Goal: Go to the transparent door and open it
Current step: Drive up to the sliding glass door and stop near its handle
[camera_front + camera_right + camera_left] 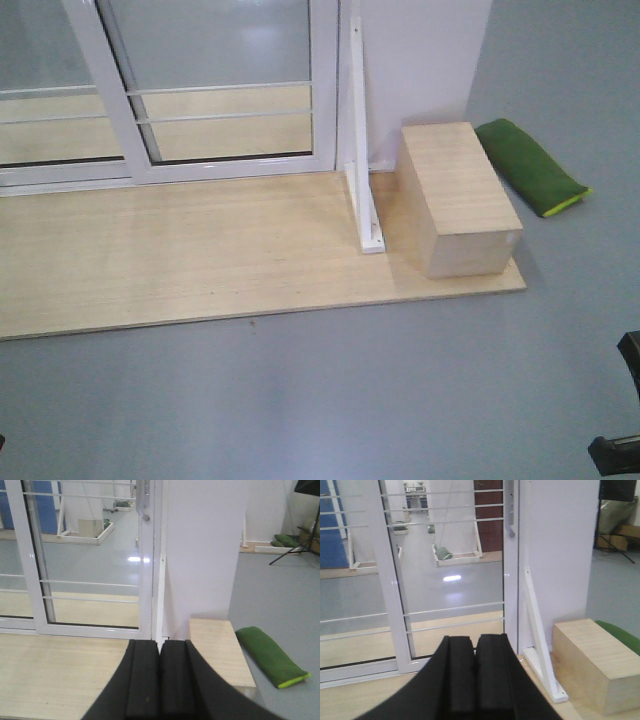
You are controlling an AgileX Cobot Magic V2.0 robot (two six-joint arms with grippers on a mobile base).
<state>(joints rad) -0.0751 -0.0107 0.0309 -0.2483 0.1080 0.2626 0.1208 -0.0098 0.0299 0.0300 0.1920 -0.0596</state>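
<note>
The transparent door (225,50) is a glass panel in a glossy white frame with thin white horizontal bars, standing shut against the white post behind a wooden platform. Its grey metal pull handle (510,511) shows high up on the door's right stile in the left wrist view, and again as the handle (145,504) in the right wrist view. My left gripper (475,638) is shut with nothing in it, well short of the door (455,580). My right gripper (160,643) is also shut and empty, pointing at the post right of the door (90,555).
A pale wooden platform (200,250) lies before the door. A white triangular bracket (362,180) props the white wall panel (420,60). A wooden box (455,195) and a green bag (530,165) lie to the right. Left is a handle-less glass panel (40,80).
</note>
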